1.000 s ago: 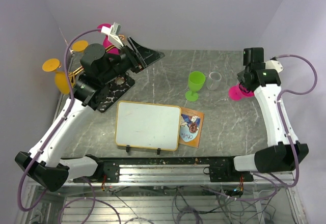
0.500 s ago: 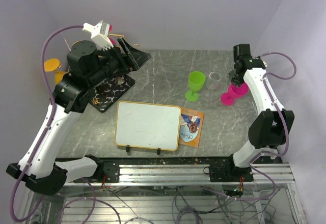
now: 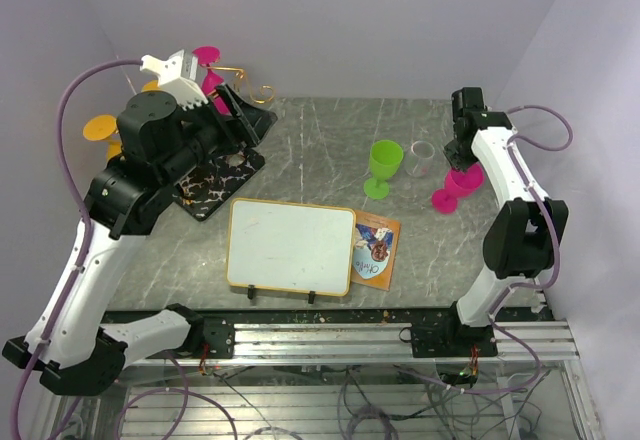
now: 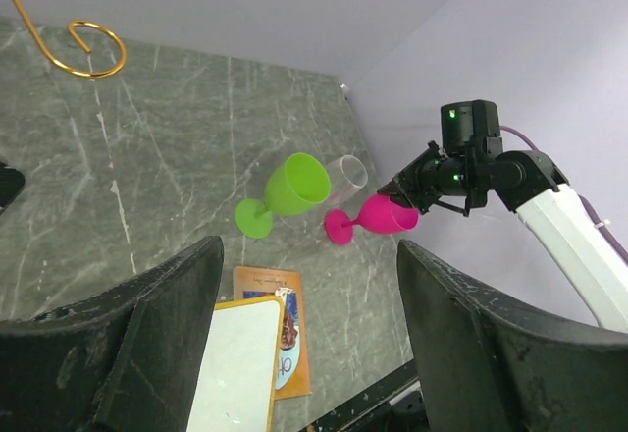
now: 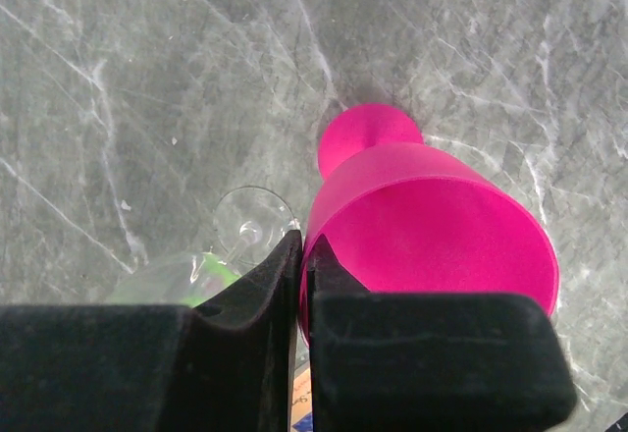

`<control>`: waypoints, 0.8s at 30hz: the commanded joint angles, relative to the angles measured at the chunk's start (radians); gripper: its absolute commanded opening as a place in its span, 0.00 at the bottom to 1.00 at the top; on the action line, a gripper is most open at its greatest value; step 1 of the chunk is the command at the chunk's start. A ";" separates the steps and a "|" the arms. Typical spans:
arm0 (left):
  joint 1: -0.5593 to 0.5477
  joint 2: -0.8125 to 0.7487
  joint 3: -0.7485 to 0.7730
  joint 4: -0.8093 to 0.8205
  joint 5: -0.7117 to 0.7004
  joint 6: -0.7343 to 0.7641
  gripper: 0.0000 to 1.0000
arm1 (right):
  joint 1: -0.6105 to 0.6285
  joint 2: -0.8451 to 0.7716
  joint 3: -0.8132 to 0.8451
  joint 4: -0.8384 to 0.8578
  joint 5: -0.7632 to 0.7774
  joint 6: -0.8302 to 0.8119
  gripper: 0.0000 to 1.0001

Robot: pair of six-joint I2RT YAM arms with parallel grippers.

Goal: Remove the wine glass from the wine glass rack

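The wine glass rack shows at the back left with its black marble-look base [image 3: 218,182] and gold curled arms [image 3: 262,92]; one curl [image 4: 94,49] also appears in the left wrist view. A pink glass [image 3: 207,57] and an orange glass [image 3: 98,127] hang on it. My left gripper [image 3: 247,120] hovers open and empty beside the rack. My right gripper [image 3: 458,167] is shut on the rim of a pink wine glass [image 5: 432,226], which is tilted with its foot [image 3: 443,200] low at the table's right side.
A green glass [image 3: 384,165] and a clear glass [image 3: 421,158] stand just left of the held pink wine glass. A yellow-framed whiteboard [image 3: 290,245] and an orange card [image 3: 377,248] lie at the near middle. The right wall is close behind my right arm.
My right arm has swung in and carried the pink wine glass left, closer to the clear glass. My left arm has moved left at about the same height, still open.
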 commanded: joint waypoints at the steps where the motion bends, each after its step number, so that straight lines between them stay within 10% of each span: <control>1: -0.005 -0.035 -0.011 -0.008 -0.069 0.018 0.82 | -0.009 0.026 0.040 -0.038 0.039 0.023 0.07; 11: -0.005 -0.034 -0.005 -0.040 -0.132 0.038 0.83 | -0.012 0.009 0.086 -0.057 0.030 -0.010 0.36; 20: 0.000 0.021 0.022 -0.042 -0.175 0.055 0.88 | -0.012 -0.198 0.050 0.008 0.058 -0.102 0.96; 24: 0.040 0.071 0.053 -0.043 -0.157 0.056 0.90 | -0.012 -0.321 0.001 0.076 0.042 -0.139 0.99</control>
